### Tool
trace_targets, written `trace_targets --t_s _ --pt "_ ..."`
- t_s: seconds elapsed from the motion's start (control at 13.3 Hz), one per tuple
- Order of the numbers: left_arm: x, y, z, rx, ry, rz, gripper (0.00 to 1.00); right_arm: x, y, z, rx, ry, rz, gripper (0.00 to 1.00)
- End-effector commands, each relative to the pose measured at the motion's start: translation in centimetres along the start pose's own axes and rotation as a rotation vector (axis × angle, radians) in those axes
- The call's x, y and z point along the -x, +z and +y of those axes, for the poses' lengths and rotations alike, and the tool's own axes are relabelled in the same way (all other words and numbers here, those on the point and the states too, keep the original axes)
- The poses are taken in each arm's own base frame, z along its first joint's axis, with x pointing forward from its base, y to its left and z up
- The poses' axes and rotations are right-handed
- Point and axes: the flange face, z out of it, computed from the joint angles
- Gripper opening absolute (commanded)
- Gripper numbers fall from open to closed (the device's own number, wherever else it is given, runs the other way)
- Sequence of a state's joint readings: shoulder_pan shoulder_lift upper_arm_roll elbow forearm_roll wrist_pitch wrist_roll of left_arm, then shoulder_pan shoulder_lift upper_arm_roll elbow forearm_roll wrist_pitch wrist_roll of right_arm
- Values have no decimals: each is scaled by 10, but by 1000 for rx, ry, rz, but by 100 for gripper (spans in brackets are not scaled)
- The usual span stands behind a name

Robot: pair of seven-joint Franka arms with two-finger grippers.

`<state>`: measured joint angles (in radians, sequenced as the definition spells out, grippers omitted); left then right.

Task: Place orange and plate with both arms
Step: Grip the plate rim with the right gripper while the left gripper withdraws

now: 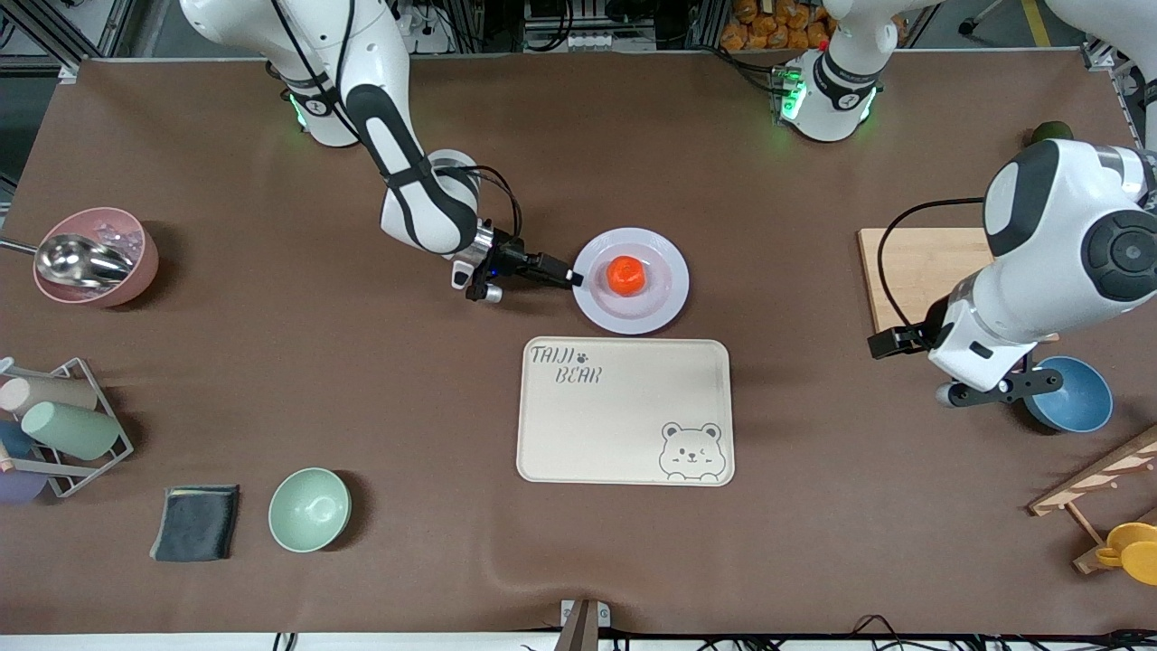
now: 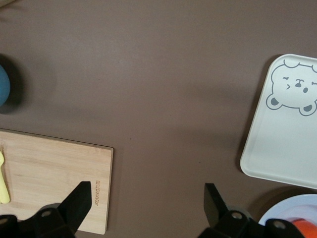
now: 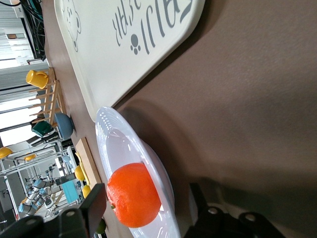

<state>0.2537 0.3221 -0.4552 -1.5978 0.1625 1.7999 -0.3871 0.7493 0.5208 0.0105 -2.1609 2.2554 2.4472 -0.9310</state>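
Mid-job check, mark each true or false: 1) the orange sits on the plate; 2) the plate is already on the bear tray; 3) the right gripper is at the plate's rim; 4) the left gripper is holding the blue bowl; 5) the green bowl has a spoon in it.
1) True: the orange lies in the middle of the plate.
2) False: the plate rests on the table, beside the bear tray and farther from the front camera.
3) True: the right gripper straddles the rim, fingers apart.
4) False: the left gripper is open, holding nothing, above the table beside the blue bowl.
5) False: the green bowl is empty.
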Motion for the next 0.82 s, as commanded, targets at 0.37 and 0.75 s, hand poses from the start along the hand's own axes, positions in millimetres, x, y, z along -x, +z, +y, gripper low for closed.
trace_targets --t_s 0.37,0.75 --pt "23 -17 -18 -40 57 14 100 13 24 6 -21 -11 28 53" --pt "50 -42 -36 -45 106 36 100 16 25 6 -18 -12 27 19"
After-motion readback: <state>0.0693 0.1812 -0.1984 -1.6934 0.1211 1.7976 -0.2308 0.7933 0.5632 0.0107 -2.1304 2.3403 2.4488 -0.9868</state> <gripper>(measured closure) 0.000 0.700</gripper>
